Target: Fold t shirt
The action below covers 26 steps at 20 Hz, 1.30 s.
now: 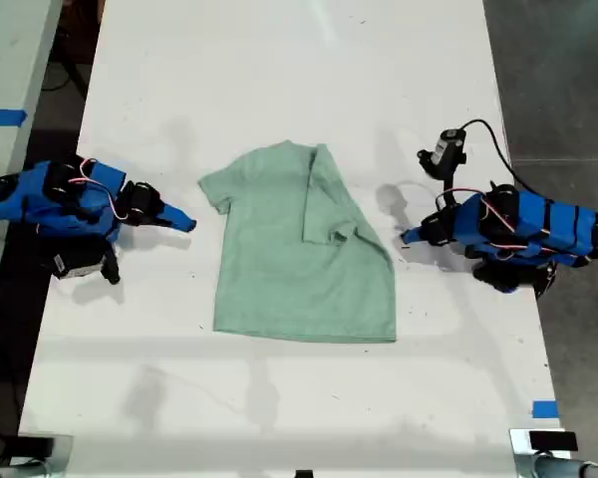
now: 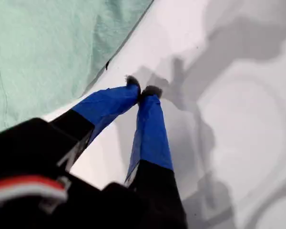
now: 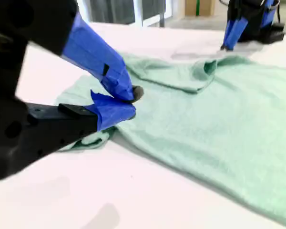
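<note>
T shirt (image 1: 297, 267), mid-table (image 1: 279, 60); one sleeve side folded inward; second side fold judged pending.
My first gripper (image 2: 142, 90): jaws closed, empty, beside the hem; my second gripper (image 3: 129, 104): nearly closed, empty, at the flat sleeve; next move calls for pinching that edge.

arms: blue shells; black joints | wires: red, white | jaws: blue-taped
</note>
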Each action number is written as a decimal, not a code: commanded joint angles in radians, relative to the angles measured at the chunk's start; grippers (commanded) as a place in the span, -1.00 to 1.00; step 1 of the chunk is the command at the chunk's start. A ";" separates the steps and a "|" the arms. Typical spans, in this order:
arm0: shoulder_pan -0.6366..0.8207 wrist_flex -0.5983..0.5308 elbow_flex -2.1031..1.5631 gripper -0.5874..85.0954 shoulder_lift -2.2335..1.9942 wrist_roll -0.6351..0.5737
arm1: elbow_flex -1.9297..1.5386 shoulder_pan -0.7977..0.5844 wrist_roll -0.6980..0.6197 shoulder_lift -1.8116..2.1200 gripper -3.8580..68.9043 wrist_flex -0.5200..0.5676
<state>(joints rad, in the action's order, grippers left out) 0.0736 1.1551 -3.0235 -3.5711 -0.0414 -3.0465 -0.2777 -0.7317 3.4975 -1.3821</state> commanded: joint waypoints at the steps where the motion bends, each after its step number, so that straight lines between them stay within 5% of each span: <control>1: -0.032 0.006 0.199 -0.99 0.161 0.040 | -0.051 -0.011 0.052 0.009 -0.81 0.026; 3: -0.077 0.032 0.434 -0.99 0.445 0.075 | -0.051 -0.032 0.060 0.009 -0.81 0.026; 5: -0.023 0.230 0.804 -0.99 0.802 0.038 | -0.051 -0.078 0.112 0.009 -0.83 0.026; 7: 0.161 0.433 1.144 -0.85 1.097 -0.126 | -0.051 -0.098 0.123 0.009 -0.83 0.026; 9: 0.370 0.437 1.266 -0.75 1.276 -0.331 | -0.051 -0.091 0.117 0.009 -0.83 0.026; 13: 0.623 0.342 1.290 -0.62 1.652 -0.566 | -0.051 -0.081 0.114 0.009 -0.83 0.026; 18: 0.742 0.163 1.112 -0.63 1.695 -0.618 | -0.051 -0.074 0.112 0.009 -0.82 0.026; 26: 0.712 -0.032 0.844 -0.65 1.692 -0.588 | -0.051 -0.075 0.110 0.009 -0.80 0.026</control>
<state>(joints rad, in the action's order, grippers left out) 0.8084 1.1505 -2.1813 -1.8745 -0.6519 -3.0480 -0.3590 -0.6228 3.4975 -1.3821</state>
